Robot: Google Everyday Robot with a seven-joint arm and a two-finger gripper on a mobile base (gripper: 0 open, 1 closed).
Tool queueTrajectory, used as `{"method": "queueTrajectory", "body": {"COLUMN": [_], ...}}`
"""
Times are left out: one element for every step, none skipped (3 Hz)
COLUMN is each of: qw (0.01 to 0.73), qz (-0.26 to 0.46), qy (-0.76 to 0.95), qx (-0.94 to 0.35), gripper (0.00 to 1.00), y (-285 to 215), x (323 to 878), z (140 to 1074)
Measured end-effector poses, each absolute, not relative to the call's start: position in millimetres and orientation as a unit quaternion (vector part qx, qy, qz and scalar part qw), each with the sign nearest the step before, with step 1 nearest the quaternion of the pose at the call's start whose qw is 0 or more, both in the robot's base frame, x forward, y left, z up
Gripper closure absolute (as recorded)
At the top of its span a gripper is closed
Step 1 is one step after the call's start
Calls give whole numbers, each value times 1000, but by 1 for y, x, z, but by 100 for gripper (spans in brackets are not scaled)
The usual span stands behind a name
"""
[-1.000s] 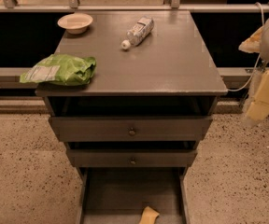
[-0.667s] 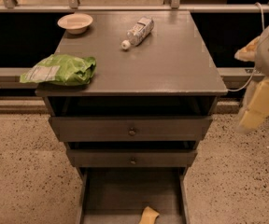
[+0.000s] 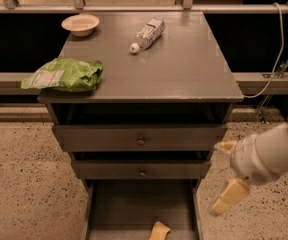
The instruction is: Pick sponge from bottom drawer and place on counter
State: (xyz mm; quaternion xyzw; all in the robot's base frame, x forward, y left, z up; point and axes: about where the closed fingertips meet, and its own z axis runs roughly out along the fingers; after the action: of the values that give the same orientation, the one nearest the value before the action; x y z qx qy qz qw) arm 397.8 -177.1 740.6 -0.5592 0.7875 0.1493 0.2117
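Yellow sponge (image 3: 159,230) in bottom drawer (image 3: 134,204); pincer (image 3: 219,179) right of drawer

White arm (image 3: 276,154) is coming in from the right, forearm slanting down-left. Gripper (image 3: 220,180) is hanging low, below the front right corner of the worktop (image 3: 184,69). Cream fingers (image 3: 230,196) are standing spread apart, holding nothing, pointing left and down-left.
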Motion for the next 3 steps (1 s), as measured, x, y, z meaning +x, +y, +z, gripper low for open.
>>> {"method": "queueTrajectory", "body": {"qw": [198, 219, 287], "qz": [177, 172, 205], "qy": [798, 779, 748], "qx": [-542, -561, -562], "gripper": [0, 0, 0], "y": [-175, -157, -125], "x": [389, 401, 416], "z": [685, 693, 670]}}
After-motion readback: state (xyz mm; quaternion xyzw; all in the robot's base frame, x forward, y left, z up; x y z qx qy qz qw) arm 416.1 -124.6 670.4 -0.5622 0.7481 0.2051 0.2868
